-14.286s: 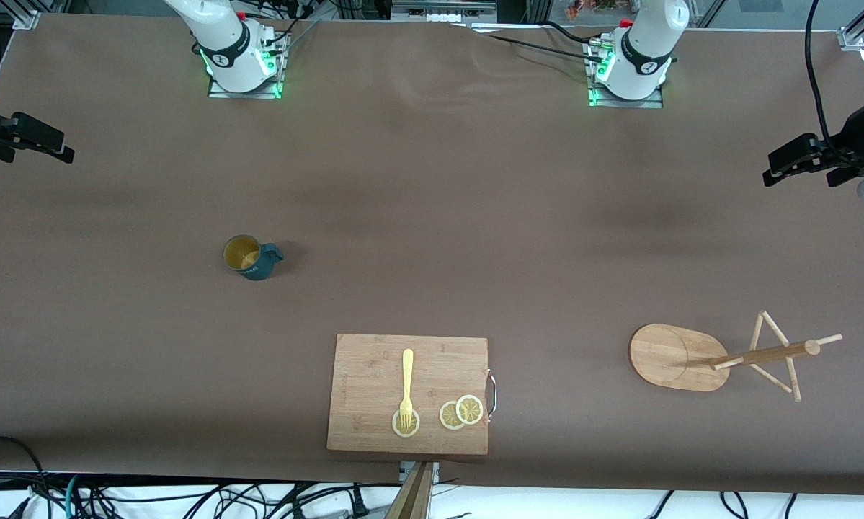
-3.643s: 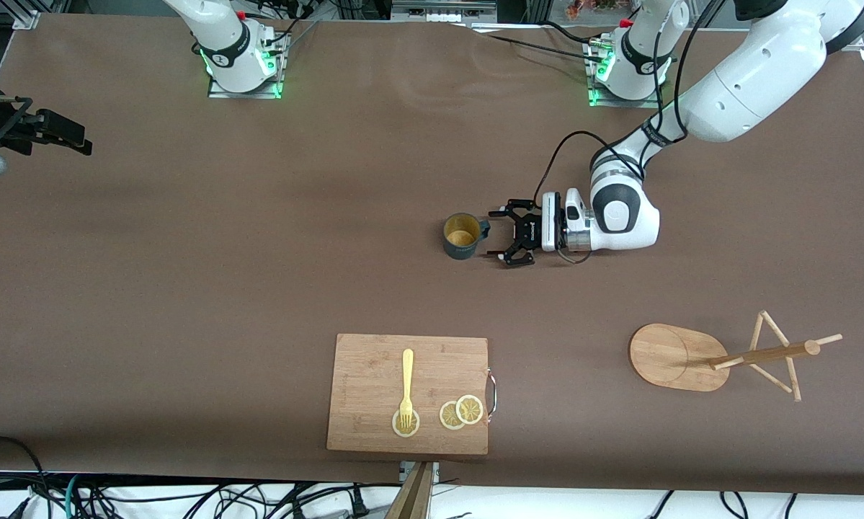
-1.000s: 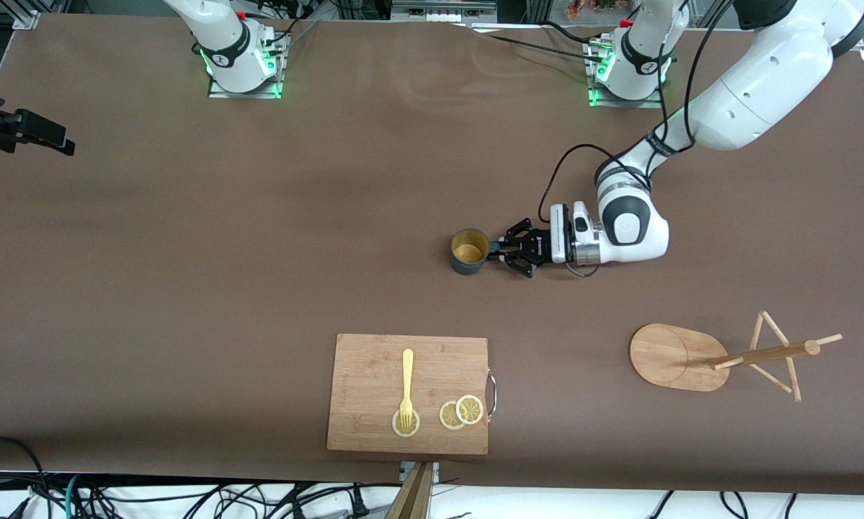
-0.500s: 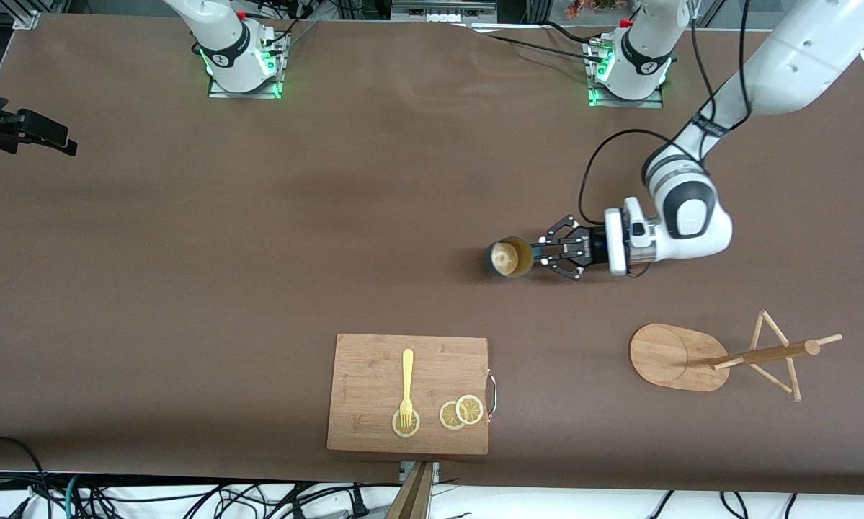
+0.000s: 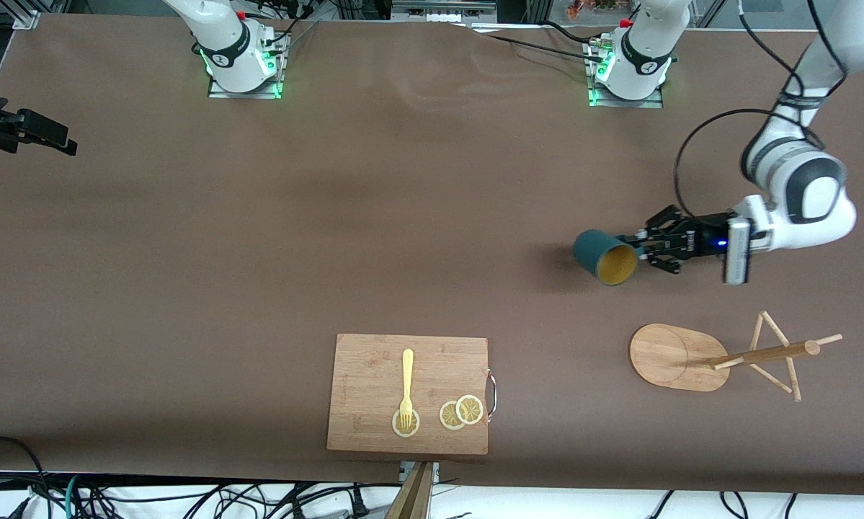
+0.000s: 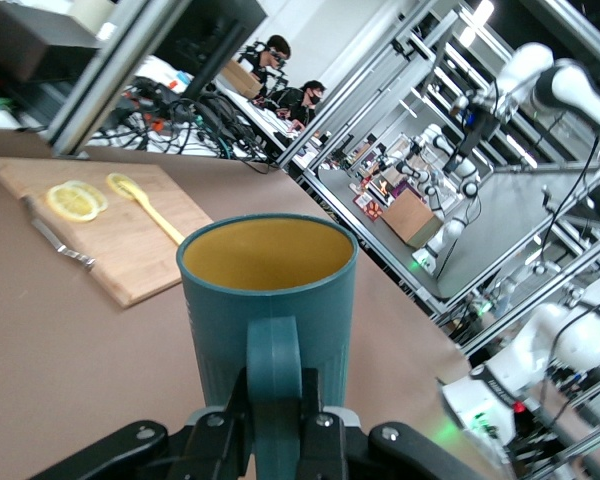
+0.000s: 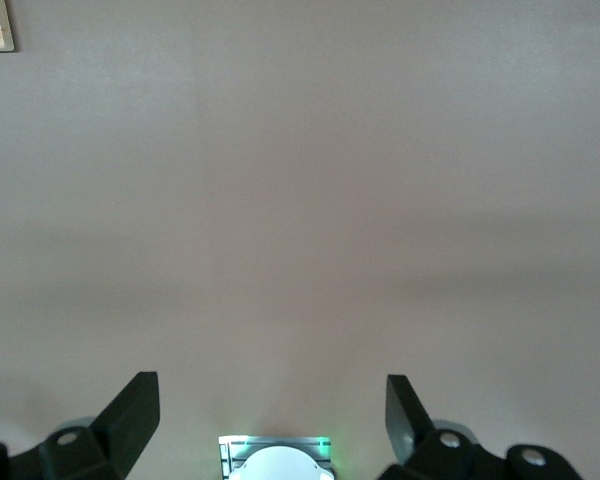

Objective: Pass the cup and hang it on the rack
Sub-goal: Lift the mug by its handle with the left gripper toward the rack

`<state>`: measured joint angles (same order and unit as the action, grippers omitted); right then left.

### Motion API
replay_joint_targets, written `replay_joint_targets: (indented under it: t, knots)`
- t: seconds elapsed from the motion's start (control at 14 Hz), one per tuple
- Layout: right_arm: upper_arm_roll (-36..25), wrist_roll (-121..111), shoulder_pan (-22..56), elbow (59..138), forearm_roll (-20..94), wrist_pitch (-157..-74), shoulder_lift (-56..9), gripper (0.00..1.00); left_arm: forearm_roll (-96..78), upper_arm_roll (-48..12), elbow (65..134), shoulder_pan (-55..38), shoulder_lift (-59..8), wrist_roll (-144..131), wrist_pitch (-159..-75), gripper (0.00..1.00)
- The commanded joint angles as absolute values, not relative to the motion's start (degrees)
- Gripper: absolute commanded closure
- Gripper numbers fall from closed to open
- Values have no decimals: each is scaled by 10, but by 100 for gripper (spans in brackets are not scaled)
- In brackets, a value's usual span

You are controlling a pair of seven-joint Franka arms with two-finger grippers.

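The dark teal cup (image 5: 603,256) hangs in the air over bare table, tipped so that its yellowish mouth faces the front camera. My left gripper (image 5: 643,248) is shut on the cup's handle. In the left wrist view the cup (image 6: 268,290) fills the middle, and its handle (image 6: 275,375) is clamped in the left gripper (image 6: 276,425). The bamboo rack (image 5: 680,357) stands near the table's front edge toward the left arm's end, its post and pegs (image 5: 767,353) bare. My right gripper (image 5: 34,134) waits open at the right arm's end; the right wrist view shows this right gripper (image 7: 272,410) over bare table.
A rectangular wooden cutting board (image 5: 374,375) lies at the table's front edge near the middle, with a yellow fork (image 5: 406,386) and lemon slices (image 5: 462,412) on it. This board (image 6: 130,250) also shows in the left wrist view.
The left gripper has lifted the cup off the table and carried it toward the left arm's end. The cup has tipped from upright onto its side. The right arm has not moved.
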<state>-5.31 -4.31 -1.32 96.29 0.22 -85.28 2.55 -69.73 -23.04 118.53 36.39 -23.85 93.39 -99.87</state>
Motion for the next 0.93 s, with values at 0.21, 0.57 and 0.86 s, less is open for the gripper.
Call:
replay_joint_targets:
  t: [0.21,0.57,0.86]
  knots:
    - [-54,-39,-11,954,9,-845,25,0,-646,-214,1146,431,-291,850,-891,100]
    - [-54,-39,-11,954,9,-845,25,0,-634,-213,1115,482,-293,637,-815,100]
    - [-54,-39,-11,954,9,-845,25,0,-636,-214,1058,504,-301,450,-813,100]
